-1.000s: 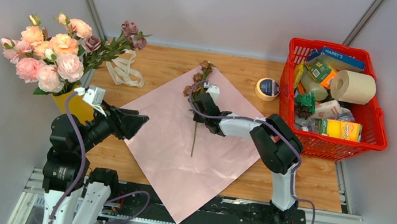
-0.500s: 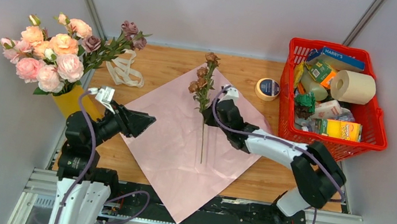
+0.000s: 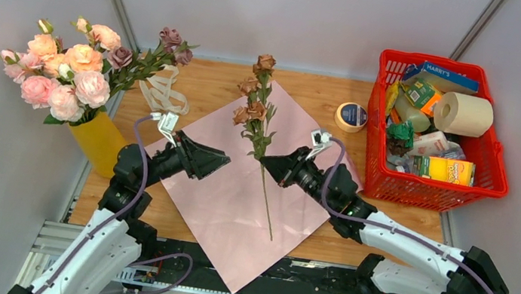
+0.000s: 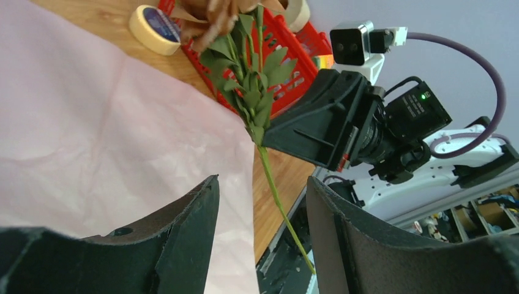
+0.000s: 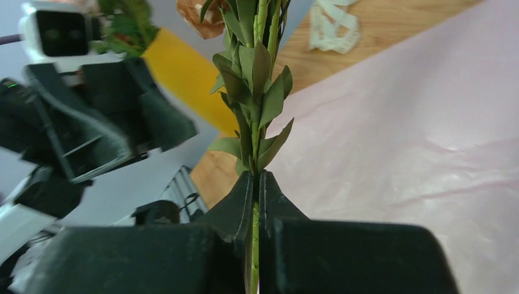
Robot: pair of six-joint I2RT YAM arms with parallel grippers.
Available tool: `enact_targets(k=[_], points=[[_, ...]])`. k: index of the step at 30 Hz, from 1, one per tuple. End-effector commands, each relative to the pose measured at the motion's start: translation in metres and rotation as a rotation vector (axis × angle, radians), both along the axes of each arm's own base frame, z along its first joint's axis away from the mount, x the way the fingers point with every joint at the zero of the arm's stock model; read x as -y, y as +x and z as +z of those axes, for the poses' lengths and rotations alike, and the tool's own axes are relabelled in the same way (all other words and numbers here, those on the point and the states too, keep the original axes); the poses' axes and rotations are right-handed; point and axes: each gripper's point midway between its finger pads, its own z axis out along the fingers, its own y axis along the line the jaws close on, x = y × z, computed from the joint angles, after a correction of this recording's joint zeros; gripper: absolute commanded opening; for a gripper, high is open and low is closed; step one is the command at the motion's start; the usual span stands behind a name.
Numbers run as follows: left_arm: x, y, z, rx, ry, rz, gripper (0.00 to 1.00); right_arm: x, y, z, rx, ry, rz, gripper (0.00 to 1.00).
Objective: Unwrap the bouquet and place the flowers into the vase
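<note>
One brownish rose stem [image 3: 259, 116] is held above the middle of the tabletop [image 3: 318, 92]. The right pincer [image 3: 265, 166] pinches it low on its leafy stalk, fingers pressed together, and the bare end hangs toward the near side. The left pincer [image 3: 225, 162], spread and holding nothing, points at the stem from the left without touching it. Flat pink wrapping paper [image 3: 226, 211] lies beneath. The other flowers [image 3: 69, 76] fill the yellow vase [image 3: 98, 145] at the left edge, with a cream ribbon [image 3: 162, 94] just right of them. A tape roll [image 3: 351, 116] and a red basket [image 3: 375, 139] sit at the right.
</note>
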Motion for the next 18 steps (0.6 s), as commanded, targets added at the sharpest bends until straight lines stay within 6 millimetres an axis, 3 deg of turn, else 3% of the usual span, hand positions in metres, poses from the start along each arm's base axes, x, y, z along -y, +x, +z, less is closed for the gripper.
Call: enact_targets(k=[1,8,13,18], points=[[0.013,0.002,0.038,0.147,-0.088,-0.016,0.63,-0.010,-0.036,0.051,0.126,0.148,0.129,0.00],[0.045,-0.010,0.045,0.188,-0.121,-0.108,0.62,-0.021,-0.058,0.073,0.169,0.216,0.223,0.00],[0.059,-0.012,0.041,0.199,-0.110,-0.116,0.60,-0.034,-0.070,0.075,0.190,0.220,0.296,0.00],[0.066,-0.013,0.043,0.208,-0.113,-0.117,0.49,-0.043,-0.076,0.069,0.193,0.197,0.325,0.00]])
